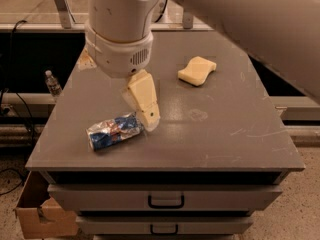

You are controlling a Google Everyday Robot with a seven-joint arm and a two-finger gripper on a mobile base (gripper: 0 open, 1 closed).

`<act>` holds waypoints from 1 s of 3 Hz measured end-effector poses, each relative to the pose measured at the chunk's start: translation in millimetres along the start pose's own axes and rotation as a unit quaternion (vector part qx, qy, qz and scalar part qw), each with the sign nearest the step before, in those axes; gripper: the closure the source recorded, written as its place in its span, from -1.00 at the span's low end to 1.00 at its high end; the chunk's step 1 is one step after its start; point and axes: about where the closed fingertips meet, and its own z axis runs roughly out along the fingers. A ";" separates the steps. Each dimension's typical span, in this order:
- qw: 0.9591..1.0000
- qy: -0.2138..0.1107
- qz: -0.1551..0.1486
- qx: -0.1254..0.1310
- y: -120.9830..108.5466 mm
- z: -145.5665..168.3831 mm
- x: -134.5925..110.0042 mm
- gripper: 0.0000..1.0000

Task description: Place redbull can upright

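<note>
the can (114, 130) is laid on its side near the front of the counter (225, 134) — the claw (148, 120) is held beside one end, spread wide open. nudged off-centre, the can could be rolled over the edge.

Grey, scuffed worktop (225, 139). On it: redbull can (114, 132) lying on its side, front-left; pale yellow sponge (197, 70) flat toward the back, right of ctr (well apart from the can). Above it the gripper (149, 120) hangs just beside the can's right end.
</note>
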 end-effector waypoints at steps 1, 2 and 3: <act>0.998 0.032 -0.024 -0.056 -15.8 35.5 -10.9 -1.00; 0.994 0.044 -0.005 -0.103 -18.1 67.3 -11.6 -1.00; 0.992 0.038 0.023 -0.116 -21.1 84.6 -17.0 -1.00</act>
